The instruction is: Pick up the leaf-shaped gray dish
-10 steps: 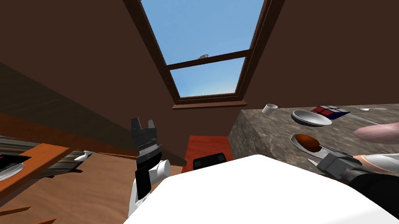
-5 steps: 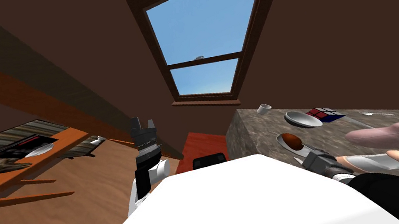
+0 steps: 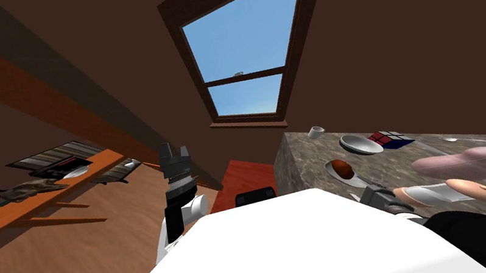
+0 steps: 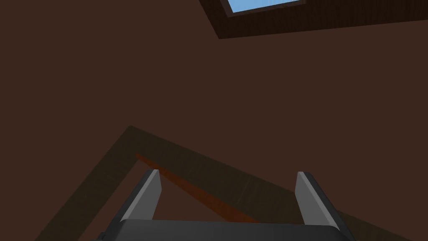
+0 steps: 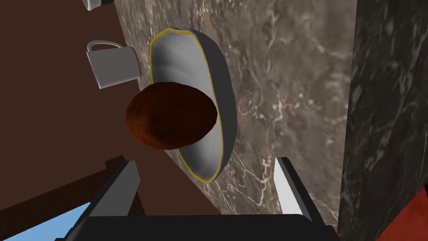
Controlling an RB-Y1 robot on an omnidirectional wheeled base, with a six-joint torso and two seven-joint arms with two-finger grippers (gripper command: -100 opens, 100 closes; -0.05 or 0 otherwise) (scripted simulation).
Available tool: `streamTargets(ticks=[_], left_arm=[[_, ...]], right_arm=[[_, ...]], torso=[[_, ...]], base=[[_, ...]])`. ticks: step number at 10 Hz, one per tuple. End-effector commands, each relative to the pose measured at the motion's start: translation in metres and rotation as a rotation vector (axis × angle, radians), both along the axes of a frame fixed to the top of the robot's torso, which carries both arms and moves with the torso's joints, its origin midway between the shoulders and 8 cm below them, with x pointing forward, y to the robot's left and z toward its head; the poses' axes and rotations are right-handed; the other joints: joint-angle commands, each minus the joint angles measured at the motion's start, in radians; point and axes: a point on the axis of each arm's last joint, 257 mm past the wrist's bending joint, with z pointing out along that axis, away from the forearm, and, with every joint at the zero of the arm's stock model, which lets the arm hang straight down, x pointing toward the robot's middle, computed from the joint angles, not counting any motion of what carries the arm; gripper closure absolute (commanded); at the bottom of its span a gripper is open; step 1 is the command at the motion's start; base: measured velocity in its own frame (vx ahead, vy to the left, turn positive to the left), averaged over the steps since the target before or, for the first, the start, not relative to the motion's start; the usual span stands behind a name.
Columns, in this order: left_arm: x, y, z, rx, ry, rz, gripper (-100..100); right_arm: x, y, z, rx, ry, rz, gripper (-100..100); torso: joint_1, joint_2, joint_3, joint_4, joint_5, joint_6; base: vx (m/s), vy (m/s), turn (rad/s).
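Grey leaf dish point(image 5: 179, 58), thin yellow rim

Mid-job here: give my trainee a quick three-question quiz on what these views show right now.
1. True or false: the right gripper is shut on the leaf-shaped dish.
2. What lies in the dish? A) nothing B) a brown rounded lump C) a stack of coins
3. Fill in: the left gripper has its fingers ____.
Key: 1 false, the fingers stand wide apart and do not press the dish. 2 B. 3 open.
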Motion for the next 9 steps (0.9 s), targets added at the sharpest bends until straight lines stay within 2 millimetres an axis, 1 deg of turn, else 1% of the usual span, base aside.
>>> streamTargets(ticks=[1, 2, 3, 4, 6, 8, 9], left_arm=[[0.0000, 0.0000, 0.0000, 0.000, 0.000, 0.000, 0], [0.0000, -0.0001, 0.0000, 0.000, 0.000, 0.000, 0], [0.0000, 0.0000, 0.0000, 0.000, 0.000, 0.000, 0], [0.0000, 0.0000, 0.0000, 0.000, 0.000, 0.000, 0], [0.0000, 0.0000, 0.0000, 0.000, 0.000, 0.000, 0], [0.0000, 0.0000, 0.0000, 0.000, 0.000, 0.000, 0], [0.0000, 0.0000, 0.0000, 0.000, 0.000, 0.000, 0]], right_arm=[[-0.0046, -0.0063, -0.0045, -0.003, 0.002, -0.028, -100], [-0.0084, -0.0111, -0.0082, -0.005, 0.004, -0.051, -100], [-0.0048, -0.0063, -0.0064, -0.002, 0.003, -0.035, -100], [-0.0052, -0.0071, -0.0066, -0.004, 0.003, -0.038, 100], [-0.0068, -0.0059, -0.0084, 0.001, 0.006, -0.039, 100], [-0.0062, -0.0062, -0.0078, -0.001, 0.005, -0.039, 100], [-0.0062, -0.0062, -0.0078, 0.000, 0.005, -0.039, 0]], torso=[[0.000, 0.000, 0.000, 0.000, 0.000, 0.000], [0.001, -0.002, -0.001, 0.000, 0.000, -0.001], [0.000, -0.003, -0.002, -0.001, 0.000, -0.001], [0.001, -0.003, -0.002, -0.001, 0.000, 0.000], [0.002, -0.004, -0.002, 0.000, 0.003, -0.001], [0.003, -0.004, -0.002, 0.000, 0.003, -0.001], [0.003, -0.004, -0.002, 0.000, 0.003, -0.001]], base=[[-0.002, -0.004, 0.236], [0.008, -0.010, 0.291], [0.005, -0.010, 0.048], [0.000, 0.000, 0.000], [-0.002, 0.004, -0.007], [0.000, 0.000, 0.000], [0.000, 0.000, 0.000]])
